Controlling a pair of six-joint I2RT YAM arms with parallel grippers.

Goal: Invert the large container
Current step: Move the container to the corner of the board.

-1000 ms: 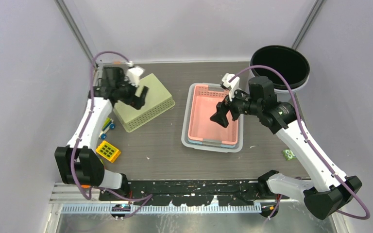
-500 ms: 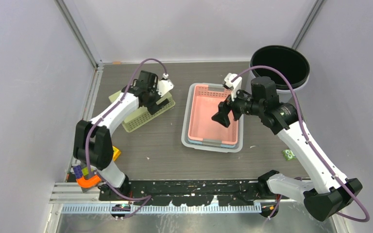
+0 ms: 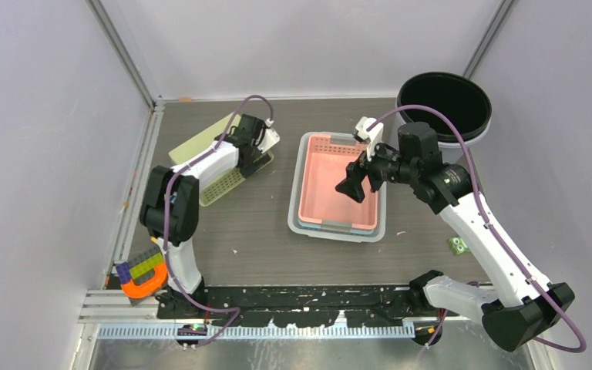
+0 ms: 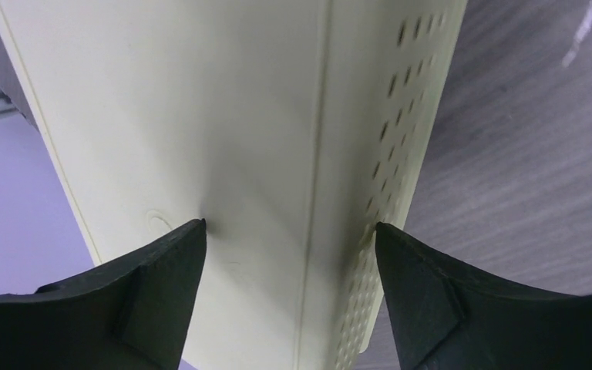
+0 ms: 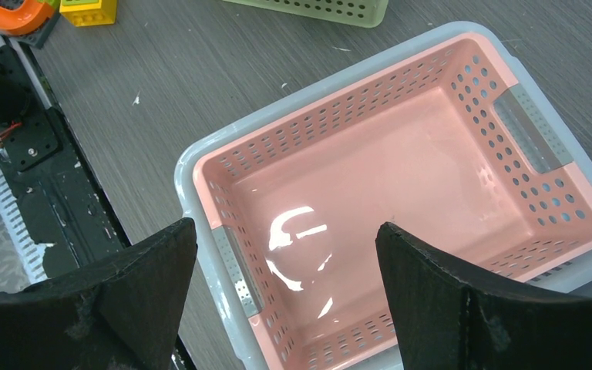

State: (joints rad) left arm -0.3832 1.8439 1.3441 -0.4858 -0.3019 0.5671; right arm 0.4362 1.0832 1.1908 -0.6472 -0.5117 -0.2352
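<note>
Both wide-spread left hand [image 4: 289, 230] fingers [image 4: 162, 266] straddle a corner of the green basket [image 4: 200, 116].

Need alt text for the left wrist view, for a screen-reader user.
A pale green container fills the frame, smooth base toward the camera, perforated side wall to the right. The left end effector straddles that corner, black fingers spread wide; contact is unclear. Grey table shows at right.
</note>
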